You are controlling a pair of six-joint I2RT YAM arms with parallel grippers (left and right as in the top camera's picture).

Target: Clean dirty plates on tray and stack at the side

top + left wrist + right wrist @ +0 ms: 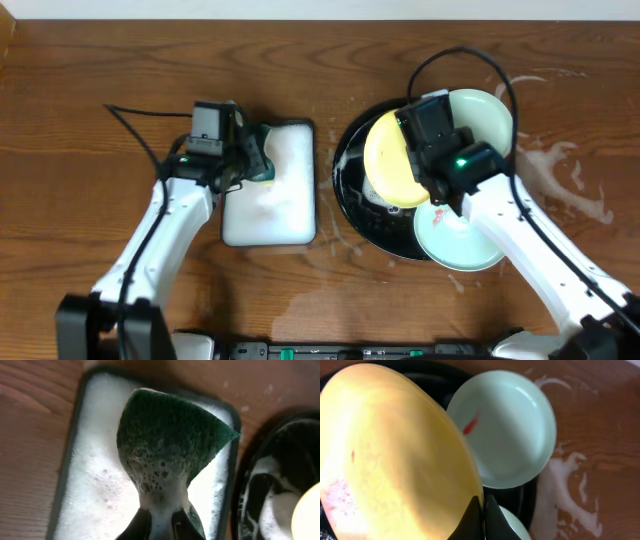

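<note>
The black round tray point(350, 190) holds two mint plates: one at the back right point(485, 115) with a red smear point(473, 423), one at the front right point(455, 245). My right gripper point(483, 505) is shut on the rim of the yellow plate point(390, 155) and holds it tilted over the tray; faint red specks show on it in the right wrist view point(395, 460). My left gripper point(161, 522) is shut on a foamy green sponge point(170, 445) over the white foam tray point(270, 200).
Soapy foam lies inside the black tray point(272, 500). Wet white smears point(560, 170) streak the wooden table to the right of the tray. Cables run behind both arms.
</note>
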